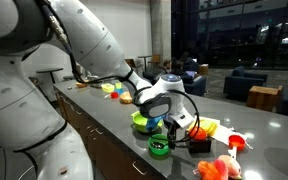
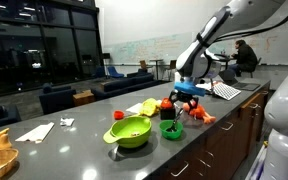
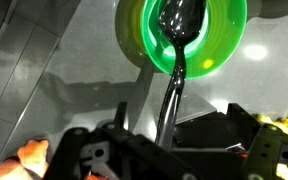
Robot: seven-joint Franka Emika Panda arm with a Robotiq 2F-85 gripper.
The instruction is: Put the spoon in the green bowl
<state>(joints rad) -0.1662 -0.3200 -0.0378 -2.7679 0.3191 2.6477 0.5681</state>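
Observation:
In the wrist view the thin dark spoon point(image 3: 176, 70) lies with its scoop in a round green dish point(image 3: 139, 40), and its handle slants down toward the camera. The handle runs between the wide-apart fingers of my open gripper point(image 3: 174, 125), and nothing shows them pressing on it. In both exterior views the gripper point(image 1: 176, 118) point(image 2: 187, 98) hangs over the counter near the small darker green dish point(image 1: 159, 148) point(image 2: 171, 129); this seems to be the dish holding the spoon. The lime green bowl point(image 2: 132, 131) point(image 1: 142, 120) stands beside that dish.
Red and yellow things point(image 2: 199, 113) lie around the gripper on the grey counter point(image 2: 84, 140). An orange soft thing point(image 1: 219, 168) sits near the counter's end. Papers point(image 2: 34, 131) lie farther along. The counter's front edge runs close by the dishes.

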